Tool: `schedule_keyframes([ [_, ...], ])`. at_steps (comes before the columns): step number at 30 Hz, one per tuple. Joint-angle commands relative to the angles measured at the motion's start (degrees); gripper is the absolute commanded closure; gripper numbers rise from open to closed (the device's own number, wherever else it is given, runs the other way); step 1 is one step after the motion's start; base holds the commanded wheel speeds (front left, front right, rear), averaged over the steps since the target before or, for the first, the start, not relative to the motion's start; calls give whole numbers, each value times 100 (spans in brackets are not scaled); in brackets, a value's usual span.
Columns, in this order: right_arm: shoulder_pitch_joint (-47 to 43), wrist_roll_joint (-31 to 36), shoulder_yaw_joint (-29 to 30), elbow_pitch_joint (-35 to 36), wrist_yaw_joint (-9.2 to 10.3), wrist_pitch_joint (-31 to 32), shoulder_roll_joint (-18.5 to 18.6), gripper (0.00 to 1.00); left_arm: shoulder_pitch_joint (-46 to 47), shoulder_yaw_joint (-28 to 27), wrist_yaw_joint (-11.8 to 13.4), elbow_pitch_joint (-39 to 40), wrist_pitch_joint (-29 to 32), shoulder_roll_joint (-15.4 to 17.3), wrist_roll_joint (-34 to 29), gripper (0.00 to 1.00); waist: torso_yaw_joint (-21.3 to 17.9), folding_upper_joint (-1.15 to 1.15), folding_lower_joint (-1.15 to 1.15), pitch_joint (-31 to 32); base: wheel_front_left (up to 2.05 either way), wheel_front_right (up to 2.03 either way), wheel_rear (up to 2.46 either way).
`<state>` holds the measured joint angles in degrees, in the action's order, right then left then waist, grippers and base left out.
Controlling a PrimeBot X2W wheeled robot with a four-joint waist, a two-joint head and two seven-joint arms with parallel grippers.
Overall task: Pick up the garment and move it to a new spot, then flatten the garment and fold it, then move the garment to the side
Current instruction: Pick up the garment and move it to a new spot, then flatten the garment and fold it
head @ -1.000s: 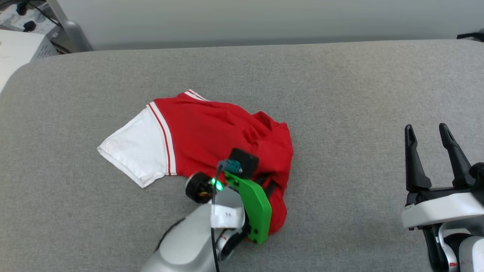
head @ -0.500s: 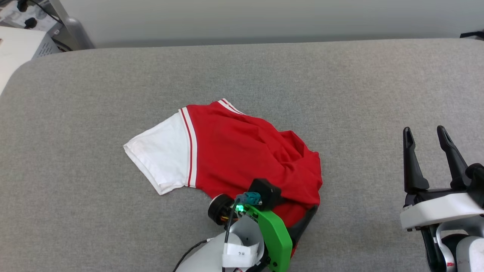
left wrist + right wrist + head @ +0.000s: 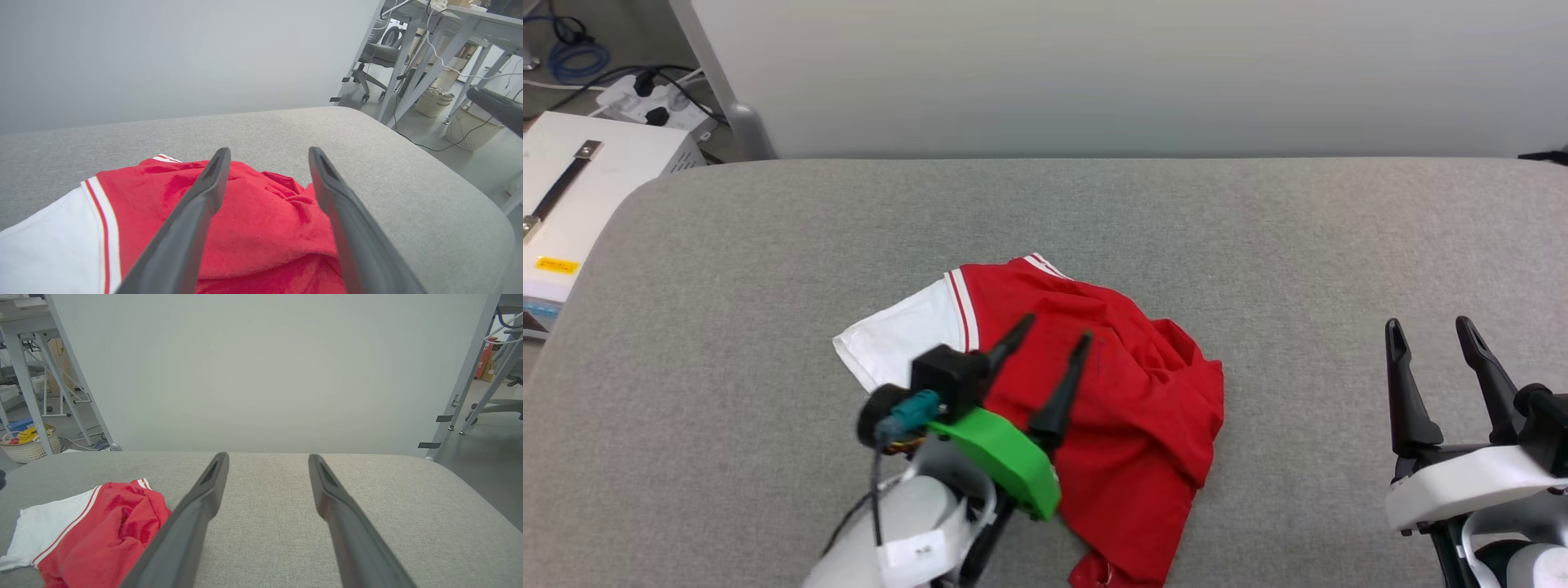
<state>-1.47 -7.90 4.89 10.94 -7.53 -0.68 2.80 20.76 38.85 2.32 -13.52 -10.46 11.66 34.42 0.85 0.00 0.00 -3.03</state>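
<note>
expect limp, light shirt (image 3: 1127, 425), bunched mid-frame. pinch at sleeve (image 3: 890, 347) edge. left gripper (image 3: 1054, 328), right gripper (image 3: 1427, 325): spread, empty.

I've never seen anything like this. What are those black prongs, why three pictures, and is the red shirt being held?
It's a two-armed robot; the prongs are its hands, called grippers. One picture comes from a head camera, the others from a camera on each wrist, looking along that hand. A crumpled red shirt with a white sleeve lies on a grey padded surface. The left gripper hovers open over it; the right gripper is open off to the side. Nothing is held.
</note>
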Motion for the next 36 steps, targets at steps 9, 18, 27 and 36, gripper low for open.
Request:
schedule_keyframes([
  [9,-260,-29,22,29,4,212,8,0,-453,-884,501,318,-387,568,11,0,183,0,0,183,0,0,0],
  [18,-431,-90,-22,25,4,256,8,0,-1155,-1422,846,597,-436,1142,-92,0,201,0,0,358,0,0,0],
  [27,-478,-132,-9,26,4,282,8,0,-1311,-1380,901,814,-375,1221,-96,0,262,0,0,353,0,0,0],
  [36,-121,-655,189,-824,4,899,20,0,-1014,-1358,881,877,-369,1100,-131,0,682,0,0,-41,0,0,0],
])
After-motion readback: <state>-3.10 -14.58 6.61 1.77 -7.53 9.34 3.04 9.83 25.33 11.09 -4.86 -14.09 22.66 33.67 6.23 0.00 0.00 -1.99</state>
